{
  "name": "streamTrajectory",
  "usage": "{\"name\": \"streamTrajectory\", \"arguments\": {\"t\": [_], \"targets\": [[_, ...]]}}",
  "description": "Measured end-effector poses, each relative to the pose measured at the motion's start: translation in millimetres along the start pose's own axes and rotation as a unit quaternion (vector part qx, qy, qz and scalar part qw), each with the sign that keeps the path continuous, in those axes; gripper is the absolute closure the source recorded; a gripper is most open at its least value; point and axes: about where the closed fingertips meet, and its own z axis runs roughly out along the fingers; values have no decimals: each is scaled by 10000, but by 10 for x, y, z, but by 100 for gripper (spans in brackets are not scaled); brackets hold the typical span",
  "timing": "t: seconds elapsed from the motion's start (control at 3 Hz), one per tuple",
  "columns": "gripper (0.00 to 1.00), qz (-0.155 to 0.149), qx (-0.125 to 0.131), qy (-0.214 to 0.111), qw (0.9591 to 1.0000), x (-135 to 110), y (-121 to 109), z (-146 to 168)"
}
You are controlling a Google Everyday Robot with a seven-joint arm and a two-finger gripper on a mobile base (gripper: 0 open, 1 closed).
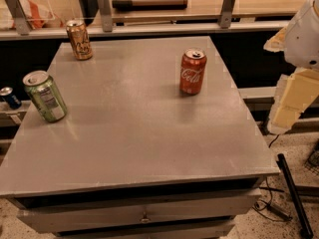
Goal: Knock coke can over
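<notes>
The coke can, red-orange with white script and a silver top, stands upright on the grey table, right of centre toward the back. The gripper hangs off the table's right edge, a pale yellow piece below the white arm. It is to the right of the coke can, well apart from it and holding nothing that shows.
A gold-brown can stands at the back left corner. A green can stands near the left edge. A small blue can sits on a ledge beyond the left edge. A railing and counter run behind the table. A black rod and cables lie on the floor at right.
</notes>
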Motion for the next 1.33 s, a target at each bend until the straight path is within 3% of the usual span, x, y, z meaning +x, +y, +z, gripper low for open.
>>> {"name": "streamTrajectory", "arguments": {"t": [0.33, 0.67, 1.0, 1.33], "targets": [[0, 7, 65, -71, 10000, -15, -35, -1], [0, 61, 97, -395, 9992, -32, -165, 107], [0, 270, 46, -984, 9948, -47, -307, 359], [0, 612, 11, -1622, 9849, -69, -448, 633]]}}
